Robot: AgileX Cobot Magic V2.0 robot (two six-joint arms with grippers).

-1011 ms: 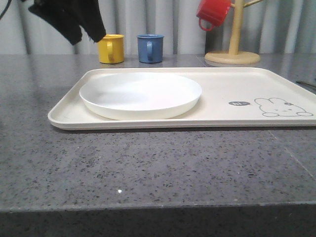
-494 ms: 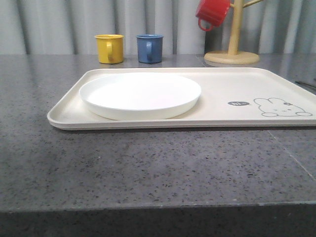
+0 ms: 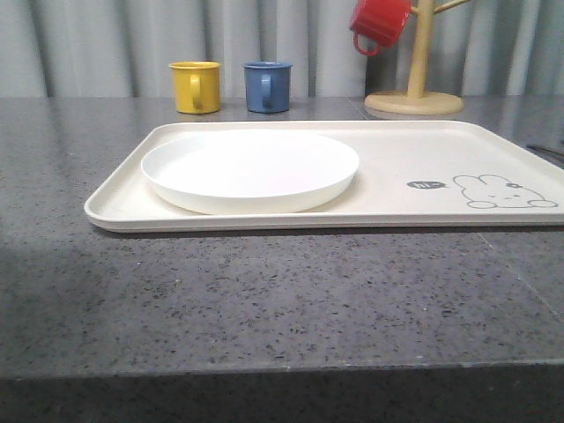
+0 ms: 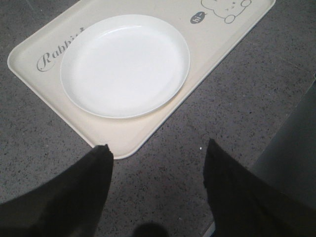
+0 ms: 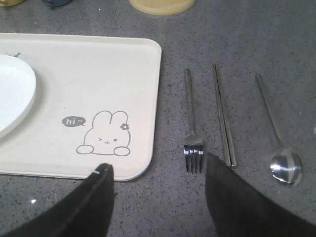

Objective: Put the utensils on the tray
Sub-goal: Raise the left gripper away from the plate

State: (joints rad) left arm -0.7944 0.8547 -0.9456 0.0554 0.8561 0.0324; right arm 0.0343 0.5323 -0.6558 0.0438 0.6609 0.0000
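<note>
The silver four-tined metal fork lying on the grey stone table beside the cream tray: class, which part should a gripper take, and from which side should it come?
Probably the slim straight handle of the silver four-tined metal fork, taken from above, fingers closing across its width. It lies flat on the grey stone table, so nothing can slip underneath. There is free table between it, the cream rectangular tray and the slim metal chopsticks.

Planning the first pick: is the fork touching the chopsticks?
Apart. In the right wrist view, a strip of bare grey countertop runs between the fork and the chopsticks along their whole length.
</note>
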